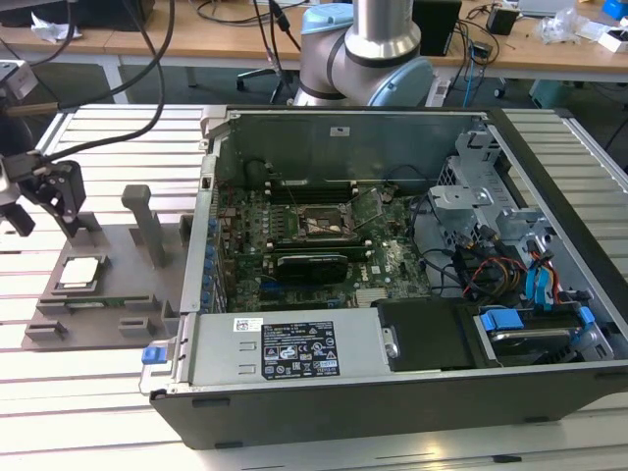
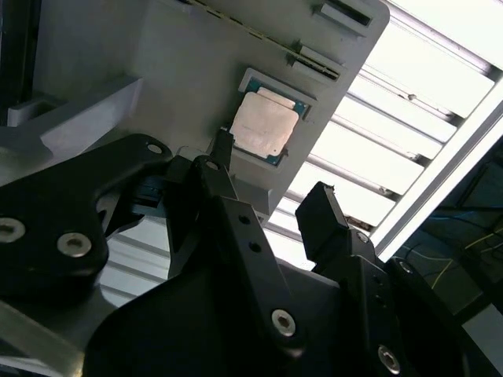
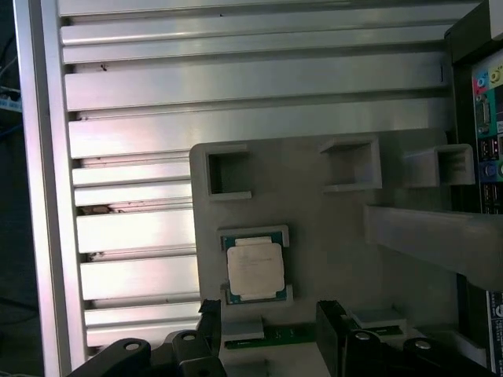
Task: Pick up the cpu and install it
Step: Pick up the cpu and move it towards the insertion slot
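Two black fingers (image 3: 334, 318) of the pincer (image 3: 269, 314) enter the first wrist view set well apart with nothing between them, so the pincer is open. Their bases are cut off by the frame. The small flat square cpu with a silver-grey metal top (image 3: 254, 269) lies in a recess of the grey plastic tray (image 3: 330, 228), near the fingertips. In the second wrist view one fingertip overlaps the tray beside the cpu, and whether it touches is hard to make out. In the exterior view the pincer is partly cut off at the exterior view's left. The tray rests on a slatted aluminium bench (image 1: 108, 132), beside an open black computer case (image 1: 294, 412) whose green motherboard (image 1: 294, 250) is partly hidden by its walls. Behind stands a wooden bench (image 1: 196, 39) strewn with cables.
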Robot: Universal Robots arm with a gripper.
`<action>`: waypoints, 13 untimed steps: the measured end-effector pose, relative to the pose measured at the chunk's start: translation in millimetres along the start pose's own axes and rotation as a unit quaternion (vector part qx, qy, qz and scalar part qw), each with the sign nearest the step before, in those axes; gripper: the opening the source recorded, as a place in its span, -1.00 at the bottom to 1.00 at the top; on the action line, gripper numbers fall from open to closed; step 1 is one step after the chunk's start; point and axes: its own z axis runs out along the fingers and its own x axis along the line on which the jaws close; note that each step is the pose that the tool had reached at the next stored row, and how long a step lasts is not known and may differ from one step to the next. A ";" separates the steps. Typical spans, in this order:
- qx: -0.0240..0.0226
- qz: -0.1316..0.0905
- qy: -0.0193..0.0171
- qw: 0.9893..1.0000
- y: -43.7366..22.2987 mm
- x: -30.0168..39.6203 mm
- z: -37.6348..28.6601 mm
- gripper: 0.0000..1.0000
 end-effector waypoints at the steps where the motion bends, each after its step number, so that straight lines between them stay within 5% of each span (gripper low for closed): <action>1: 0.000 0.000 0.000 1.000 0.0 0.0 0.6 0.20; 13: 0.000 0.000 0.000 1.000 0.0 0.1 4.9 0.20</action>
